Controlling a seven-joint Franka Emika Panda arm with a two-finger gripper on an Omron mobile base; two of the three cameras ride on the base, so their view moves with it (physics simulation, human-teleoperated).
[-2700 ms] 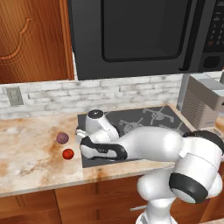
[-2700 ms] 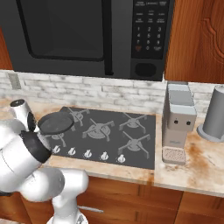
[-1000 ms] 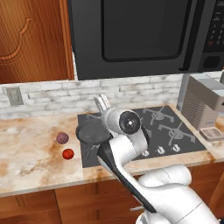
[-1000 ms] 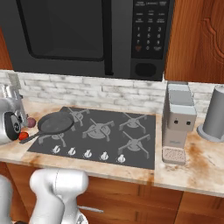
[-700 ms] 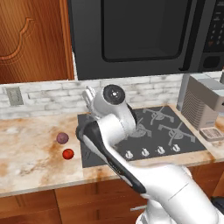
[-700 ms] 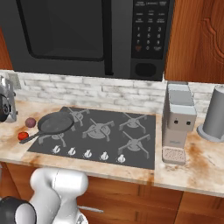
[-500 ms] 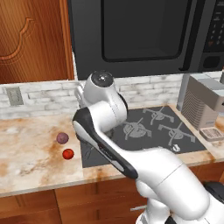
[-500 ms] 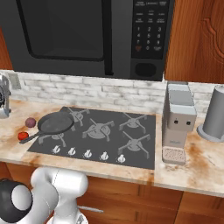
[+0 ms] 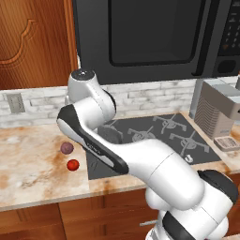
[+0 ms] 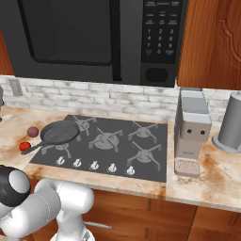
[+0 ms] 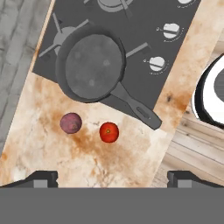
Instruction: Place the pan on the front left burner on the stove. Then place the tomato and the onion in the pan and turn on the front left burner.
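Observation:
The pan [image 11: 92, 63] lies over the front left burner [image 11: 136, 49] of the stove [image 11: 144, 26], its handle reaching toward the counter's front edge. Just off the stove on the marble counter sit the tomato [image 11: 109, 132] and, beside it, the onion [image 11: 70, 123]. My gripper [image 11: 113, 178] hangs high above them, open, with nothing between its fingertips. From the right base view, the pan [image 10: 60, 132] covers the front left burner [image 10: 62, 149], with the onion [image 10: 32, 131] and tomato [image 10: 23, 146] to its left. My arm hides the pan in the left base view, beside the tomato [image 9: 72, 164] and onion [image 9: 67, 148].
A row of silvery knobs [image 10: 94, 165] runs along the stove's [image 10: 117, 141] front. A grey coffee machine [image 10: 191, 127] and a grey canister [image 10: 232, 123] stand to the right. A black microwave [image 10: 94, 37] hangs above. The counter edge [image 11: 175, 131] drops to wooden floor.
My arm has risen from low over the pan and swung up and left, away from it. The pan, tomato and onion have stayed where they were.

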